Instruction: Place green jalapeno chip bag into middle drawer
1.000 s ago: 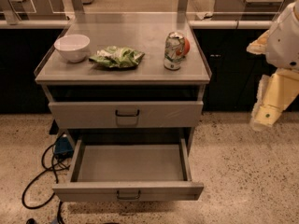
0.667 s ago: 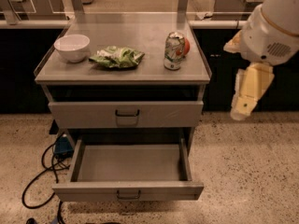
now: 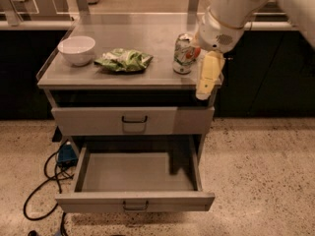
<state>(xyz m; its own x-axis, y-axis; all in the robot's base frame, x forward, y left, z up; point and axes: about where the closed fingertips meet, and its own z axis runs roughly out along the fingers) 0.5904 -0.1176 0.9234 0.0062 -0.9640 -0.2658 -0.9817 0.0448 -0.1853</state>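
**A:** Change noted?

**B:** Hand has been brought in from the right and now hangs just right of the soda can. Its grip is open and empty. Approach is judged begun.

**A:** Containers?

**B:** Middle drawer is pulled open; nothing is seen inside. Green jalapeno chip bag is left of the can on the tabletop.

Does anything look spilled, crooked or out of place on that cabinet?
Nothing spilled or damaged. The white bowl and soda can stand upright, with the green jalapeno chip bag lying crumpled between them. The middle drawer is pulled open and empty. The claw hangs by the can, at the cabinet top's right front corner.
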